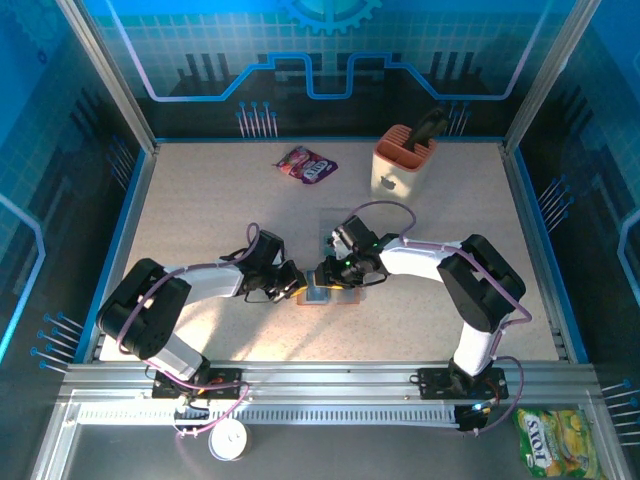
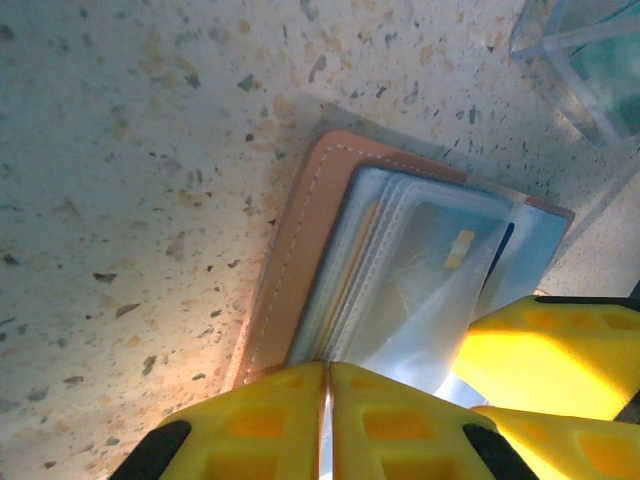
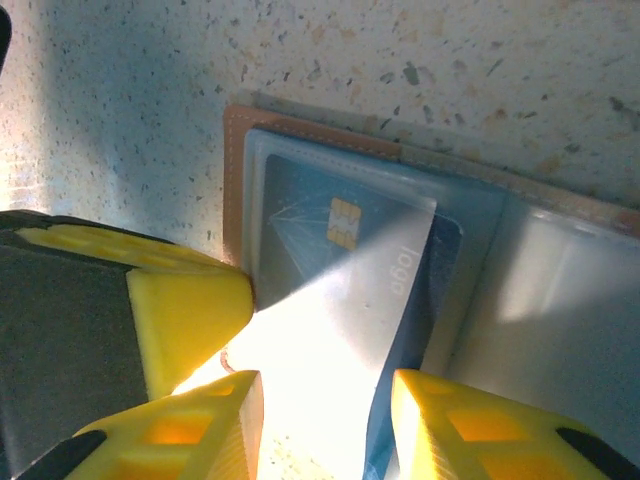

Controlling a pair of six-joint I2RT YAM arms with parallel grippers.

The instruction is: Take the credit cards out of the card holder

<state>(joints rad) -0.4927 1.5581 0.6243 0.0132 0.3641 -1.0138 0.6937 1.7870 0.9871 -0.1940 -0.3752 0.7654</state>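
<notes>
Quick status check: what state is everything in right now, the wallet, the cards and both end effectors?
card holder: open, lying flat.
credit card: partly out of its pocket, tilted.
left end effector: shut, at the holder's edge.
right end effector: jaws apart, one either side of that card; grip unclear.

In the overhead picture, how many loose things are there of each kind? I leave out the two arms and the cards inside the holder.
snack packets: 2, the purple packet and the yellow-green packet
tool caddy: 1
card holder: 1
white round thing: 1
clear plastic box: 1
Total: 6
</notes>
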